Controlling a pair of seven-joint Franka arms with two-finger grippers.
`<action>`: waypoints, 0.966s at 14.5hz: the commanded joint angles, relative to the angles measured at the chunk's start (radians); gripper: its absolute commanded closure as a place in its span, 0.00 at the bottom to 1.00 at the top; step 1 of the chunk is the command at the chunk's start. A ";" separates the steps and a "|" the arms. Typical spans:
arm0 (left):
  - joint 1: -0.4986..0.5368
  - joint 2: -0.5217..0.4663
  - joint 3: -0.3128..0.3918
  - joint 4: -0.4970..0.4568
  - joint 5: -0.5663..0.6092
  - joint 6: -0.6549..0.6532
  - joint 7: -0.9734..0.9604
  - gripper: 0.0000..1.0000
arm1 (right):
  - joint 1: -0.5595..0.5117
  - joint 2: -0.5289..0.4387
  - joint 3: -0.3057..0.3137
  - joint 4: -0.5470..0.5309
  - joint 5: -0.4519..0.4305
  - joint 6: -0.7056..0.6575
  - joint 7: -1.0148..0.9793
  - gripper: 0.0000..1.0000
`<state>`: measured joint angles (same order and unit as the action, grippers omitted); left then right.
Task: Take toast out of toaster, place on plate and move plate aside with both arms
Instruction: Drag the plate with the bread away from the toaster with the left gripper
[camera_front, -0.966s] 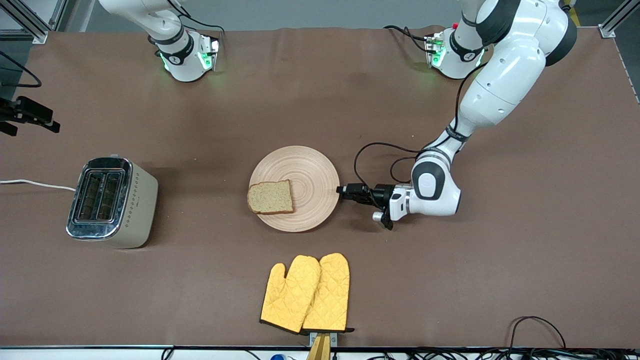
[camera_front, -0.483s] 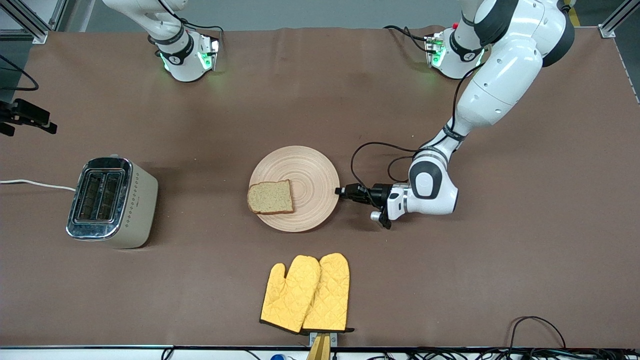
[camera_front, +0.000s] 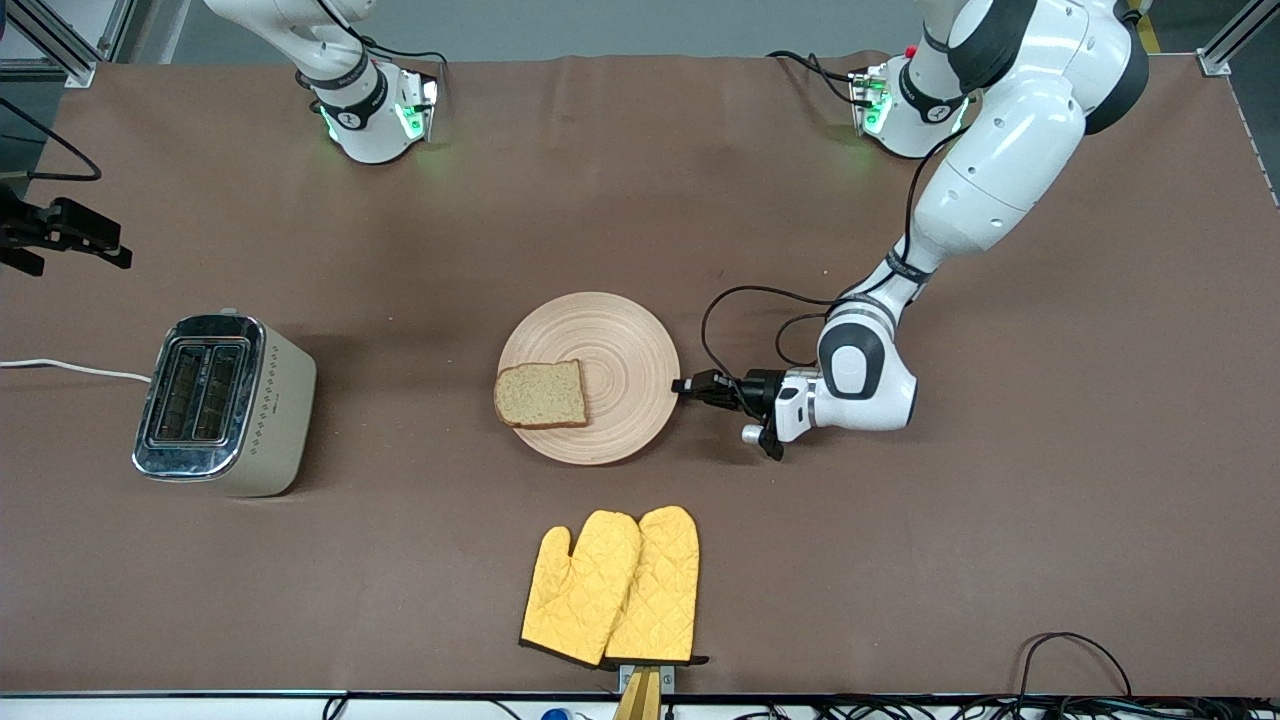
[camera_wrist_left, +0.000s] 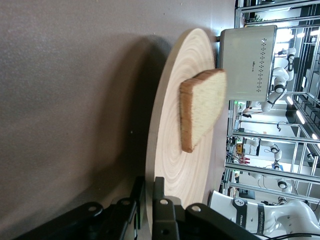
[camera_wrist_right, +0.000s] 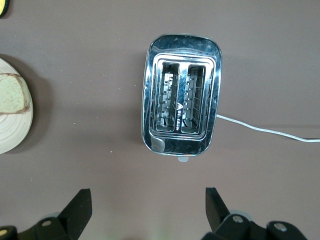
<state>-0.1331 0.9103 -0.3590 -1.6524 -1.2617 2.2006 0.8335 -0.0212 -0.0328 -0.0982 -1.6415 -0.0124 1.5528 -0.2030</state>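
Observation:
The toast (camera_front: 541, 395) lies on the plate (camera_front: 620, 345), at the plate's edge toward the toaster. My left gripper (camera_front: 683, 386) is low at the plate's rim on the side toward the left arm's end. In the left wrist view my left gripper (camera_wrist_left: 148, 183) is shut on the rim of the plate (camera_wrist_left: 175, 165), one finger above and one below, with the toast (camera_wrist_left: 202, 107) farther along. My right gripper (camera_front: 70, 235) hangs in the air over the table's right-arm end beside the toaster. In the right wrist view it (camera_wrist_right: 148, 200) is open and empty.
A cream and chrome toaster (camera_front: 225, 405) with empty slots (camera_wrist_right: 182, 95) stands toward the right arm's end, its white cord (camera_front: 70, 367) trailing off the table. Two yellow oven mitts (camera_front: 615, 585) lie near the front camera's table edge.
My left gripper has edged toward the plate and its fingers have come onto the rim. My right gripper has shifted slightly. Plate and toast have not moved.

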 joint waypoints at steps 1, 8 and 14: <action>0.021 -0.037 -0.005 -0.003 -0.022 -0.013 0.026 1.00 | 0.003 -0.009 0.003 0.011 -0.026 0.000 0.014 0.00; 0.269 -0.129 -0.001 -0.004 0.028 -0.278 0.015 1.00 | 0.030 -0.009 0.009 0.026 -0.012 -0.025 0.108 0.00; 0.610 -0.130 -0.003 0.052 0.367 -0.450 -0.007 1.00 | 0.030 -0.007 0.009 0.025 -0.012 -0.031 0.108 0.00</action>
<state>0.3827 0.7970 -0.3482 -1.6201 -0.9821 1.8065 0.8309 0.0085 -0.0333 -0.0905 -1.6144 -0.0168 1.5316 -0.1129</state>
